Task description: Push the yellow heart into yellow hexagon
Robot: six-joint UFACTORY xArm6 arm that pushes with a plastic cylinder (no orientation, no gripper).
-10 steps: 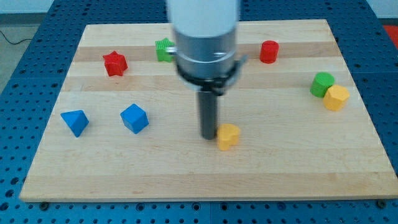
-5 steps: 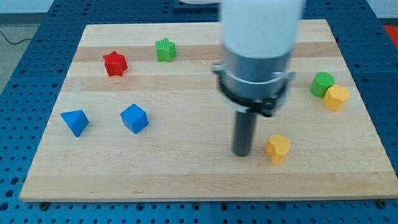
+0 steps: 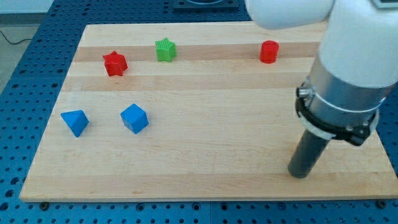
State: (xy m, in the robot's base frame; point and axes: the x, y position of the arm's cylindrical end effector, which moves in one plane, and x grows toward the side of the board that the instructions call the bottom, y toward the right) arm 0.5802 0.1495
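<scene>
My tip [image 3: 300,175] sits on the board [image 3: 205,180] near its bottom right corner, close to the bottom edge. It is a bare rod with nothing to open or close, so it grips nothing and can only push. No block shows touching it.

The yellow heart is not visible, and neither is the yellow hexagon. The arm's pale body covers the right side of the board, where they may lie hidden. So I cannot tell where the heart is, nor whether it has reached the hexagon. I judge the push as under way, its outcome unconfirmed.

Counting what shows, there are five blocks: two red, two blue and one green. The red cylinder [image 3: 268,51] stands near the top edge, right of centre. The green star [image 3: 165,49] and red star [image 3: 115,63] sit toward the top left. The blue cube [image 3: 134,118] and the blue block [image 3: 74,122] lie near the left edge, well apart from my tip.
</scene>
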